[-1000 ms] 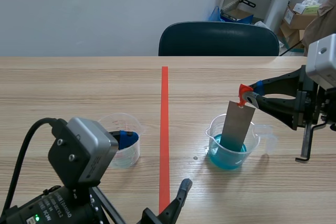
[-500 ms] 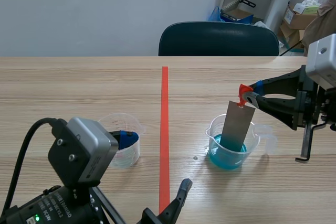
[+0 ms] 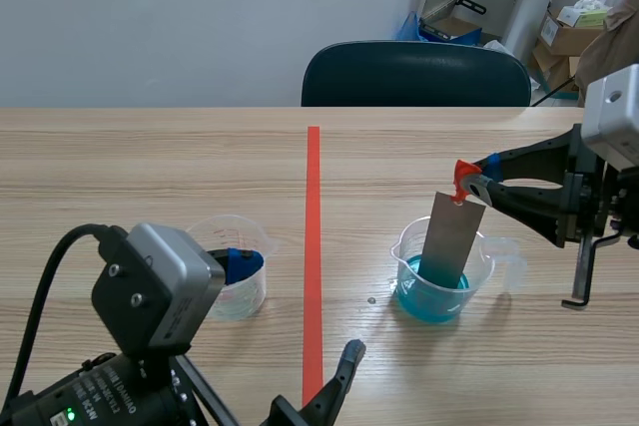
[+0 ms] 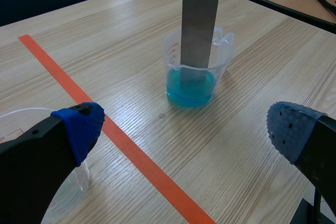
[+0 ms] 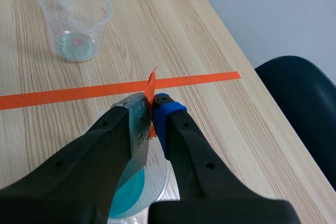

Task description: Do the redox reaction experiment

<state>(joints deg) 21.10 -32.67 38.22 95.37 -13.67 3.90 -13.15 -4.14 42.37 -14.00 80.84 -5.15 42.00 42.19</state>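
Left jaws spread wide and empty, nearest me; one finger (image 4: 58, 145) overlaps the rim of a clear beaker (image 3: 248, 291) on the left of the tape line (image 3: 313, 246). Right jaws pinch the orange tab (image 3: 462, 175) at the top of the metal strip (image 3: 451, 236). The strip hangs from them nearly upright, its long axis leaning slightly. Its lower end is down in the blue solution (image 4: 190, 88) of the measuring beaker (image 3: 406, 251), right of the tape line. I judge that the coming move turns on this: the strip lies below the right jaws and inside the beaker's wall, so it must travel along its own length to clear the rim. The left jaws are well apart from it. I cannot tell how deep the strip sits, or whether it touches the bottom. From the right wrist, the fingers hide most of that beaker, and the clear beaker's contents are unclear. A dark chair (image 3: 414, 74) stands beyond the table (image 3: 150, 157).
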